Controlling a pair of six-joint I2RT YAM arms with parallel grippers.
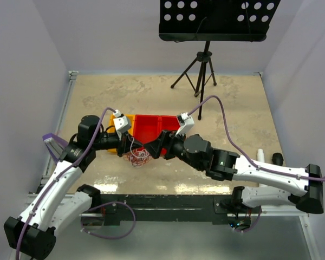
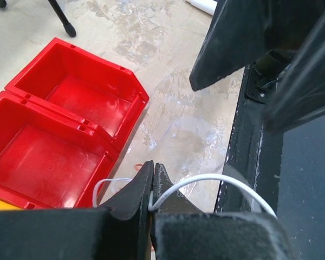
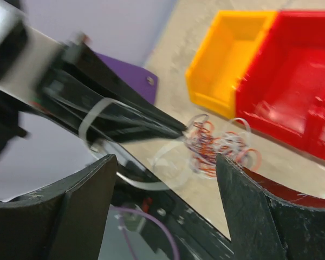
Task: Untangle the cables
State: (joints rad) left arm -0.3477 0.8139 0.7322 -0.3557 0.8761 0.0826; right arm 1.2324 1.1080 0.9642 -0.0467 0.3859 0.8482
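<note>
Left tool (image 2: 153, 181): we see it clamping thin white wire (image 2: 206, 177).
Right tool (image 3: 165, 162): spread; tangled red-orange wire bundle (image 3: 206, 145) just ahead.

No readable text, no labels — none legible

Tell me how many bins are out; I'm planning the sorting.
3: a yellow bin at the left, the middle red bin beside it, the right red bin next. Others may be hidden.
</note>
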